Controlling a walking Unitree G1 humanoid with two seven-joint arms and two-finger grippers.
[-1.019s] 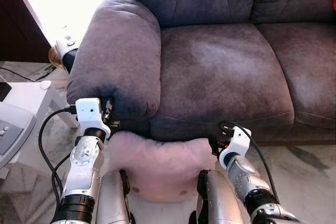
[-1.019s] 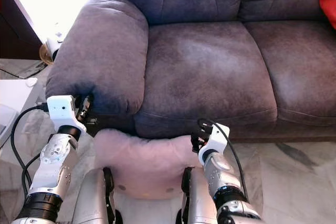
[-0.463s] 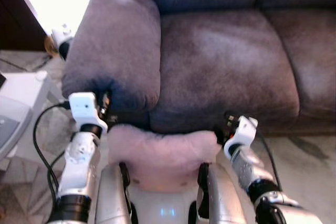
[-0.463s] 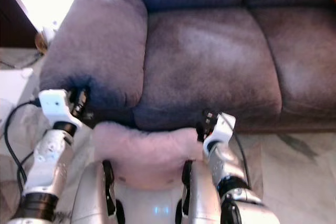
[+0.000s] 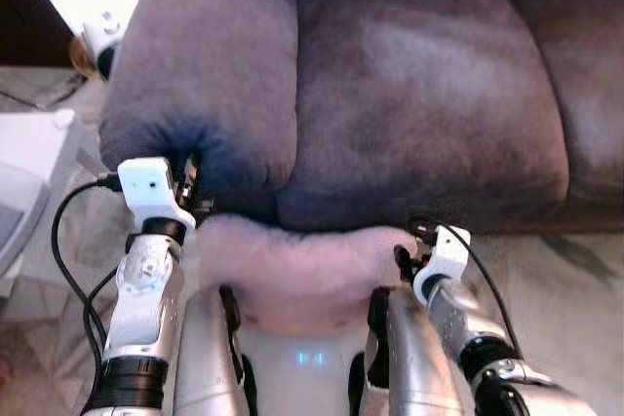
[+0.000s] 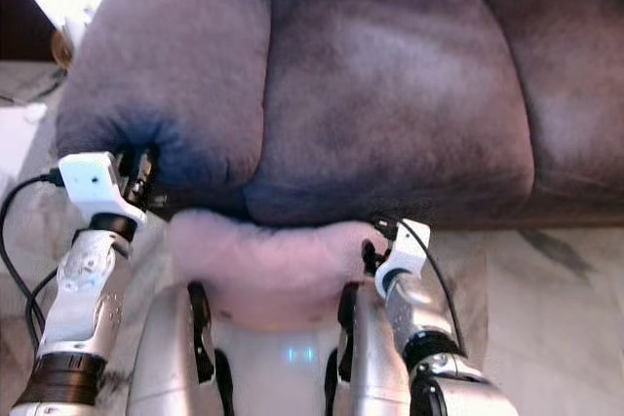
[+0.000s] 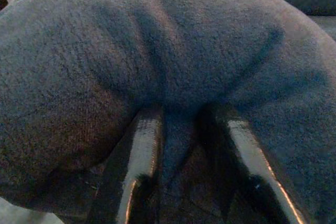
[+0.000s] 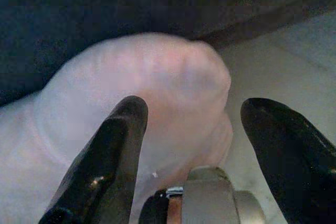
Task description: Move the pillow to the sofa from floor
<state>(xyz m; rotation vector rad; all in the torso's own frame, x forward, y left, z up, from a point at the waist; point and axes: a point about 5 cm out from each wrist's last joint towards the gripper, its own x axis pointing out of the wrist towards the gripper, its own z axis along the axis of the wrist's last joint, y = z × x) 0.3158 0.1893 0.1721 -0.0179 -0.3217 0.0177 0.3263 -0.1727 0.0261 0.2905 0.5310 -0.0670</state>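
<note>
The right gripper [image 8: 191,145] stood open around a corner of the pink pillow [image 5: 292,265]. The left gripper [image 7: 181,129] pressed, slightly parted, into the sofa [image 5: 409,94] armrest.

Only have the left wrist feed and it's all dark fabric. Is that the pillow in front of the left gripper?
Observer: No, that's the sofa armrest. The left gripper is pressed against its front end.
Operator: So where's the pillow?
Observer: The pink pillow sits low against the sofa's front, below the seat cushion, between the two arms.
Operator: Is the right gripper on it?
Observer: The right gripper is open, with the pillow's right-hand corner between its fingers, not clamped.
</note>
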